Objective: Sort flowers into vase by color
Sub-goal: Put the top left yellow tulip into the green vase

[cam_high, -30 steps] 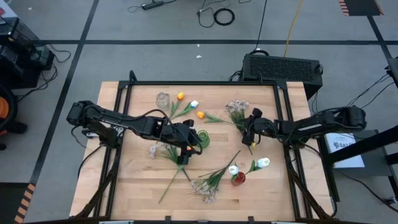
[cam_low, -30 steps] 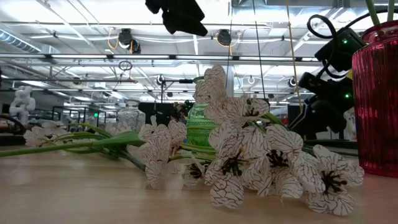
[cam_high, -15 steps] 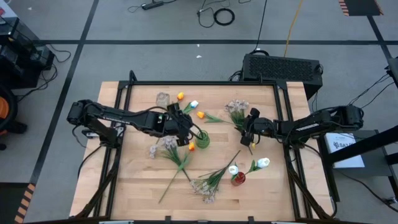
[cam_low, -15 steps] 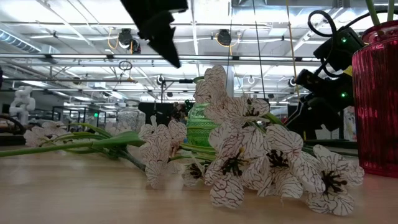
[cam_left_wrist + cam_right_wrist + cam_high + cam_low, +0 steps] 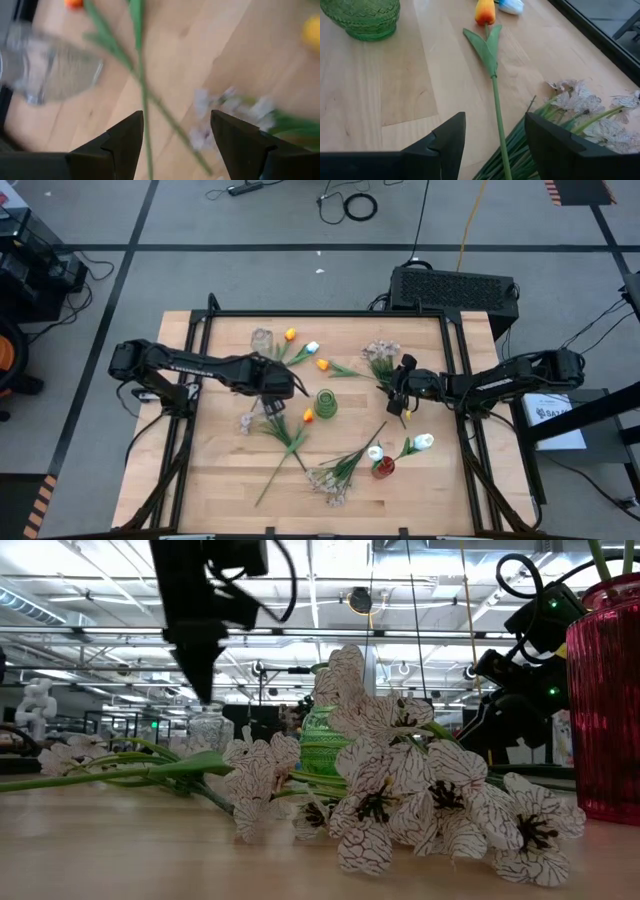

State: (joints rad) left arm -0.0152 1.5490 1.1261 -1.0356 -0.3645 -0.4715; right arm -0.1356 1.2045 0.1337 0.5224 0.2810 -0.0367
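My left gripper (image 5: 288, 388) (image 5: 175, 120) is open above the table, just left of the green vase (image 5: 326, 403), over green stems and a pale blossom spray (image 5: 225, 107). An orange tulip head (image 5: 308, 416) lies by the green vase's near-left side. My right gripper (image 5: 402, 388) (image 5: 495, 122) is open and hovers over an orange tulip's stem (image 5: 496, 105) beside another spray (image 5: 590, 107). The red vase (image 5: 383, 468) holds white tulips (image 5: 423, 442). A clear vase (image 5: 262, 340) stands by the far edge, with an orange tulip (image 5: 290, 334) and a white tulip (image 5: 312, 347) lying next to it.
A third spray (image 5: 330, 480) with long stems lies near the table's near edge and fills the low view's foreground (image 5: 400, 790). A black box (image 5: 455, 285) sits behind the table's far right corner. Bare wood shows along the near-left part of the table (image 5: 210, 480).
My left gripper has moved from the near-left side of the green vase toward the table's left and far edge, and has come lower in the low view. An orange tulip head now shows beside the green vase where the gripper stood. My right arm has kept still.
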